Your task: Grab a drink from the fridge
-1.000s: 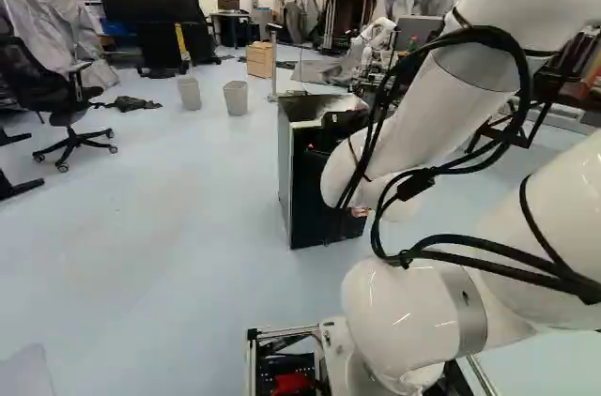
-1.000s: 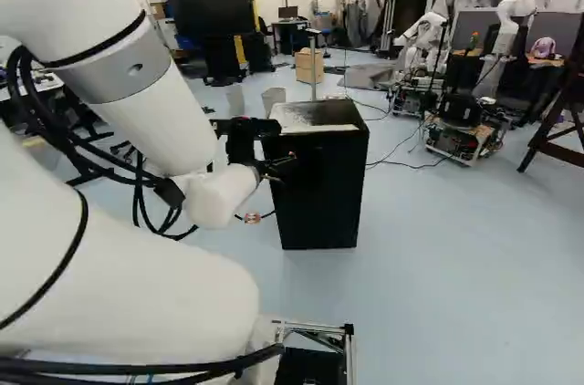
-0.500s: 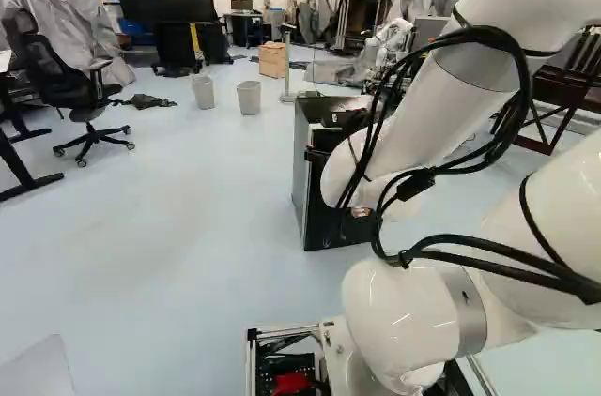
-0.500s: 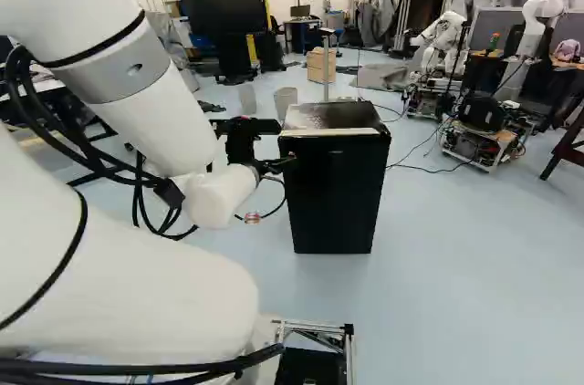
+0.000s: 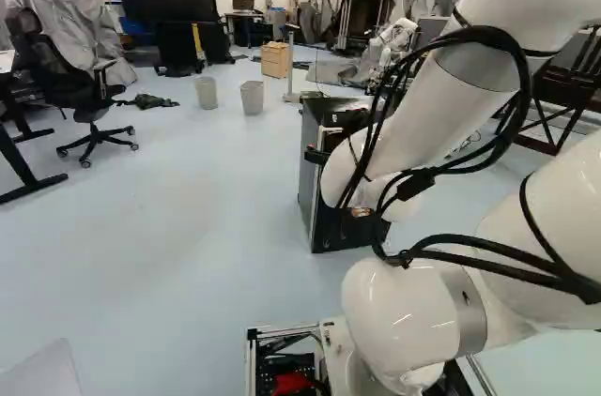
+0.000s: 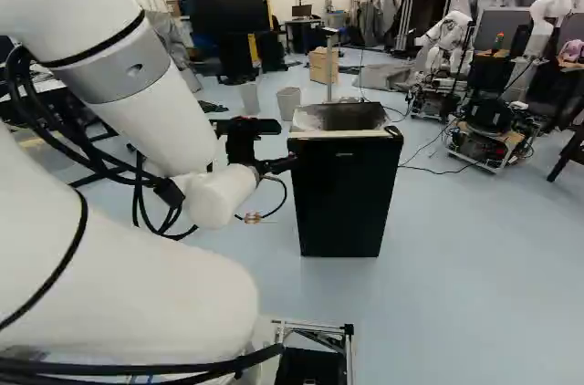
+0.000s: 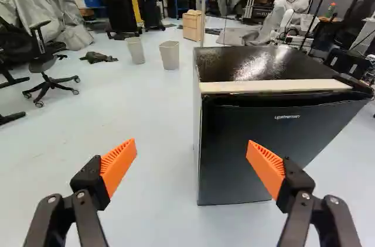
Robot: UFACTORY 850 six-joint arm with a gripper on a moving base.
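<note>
Gripper [image 7: 192, 146] released, 2 orange pads [image 7: 119, 163] wide apart, grasping nothing. Black fridge [image 7: 234, 65] stands ahead on floor [image 7: 146, 106]; drink out of sight. Door [image 7: 234, 136] probably slick, stiff initially; best hooked at edge [image 7: 203, 147] opposite hinge [image 7: 353, 85].

Our white arm [image 5: 408, 124] has grey bands [image 6: 135, 71], black cables [image 5: 484, 36] behind the black gripper [image 6: 276, 166], ribbed orange pads [image 7: 119, 164] on its fingers.
</note>
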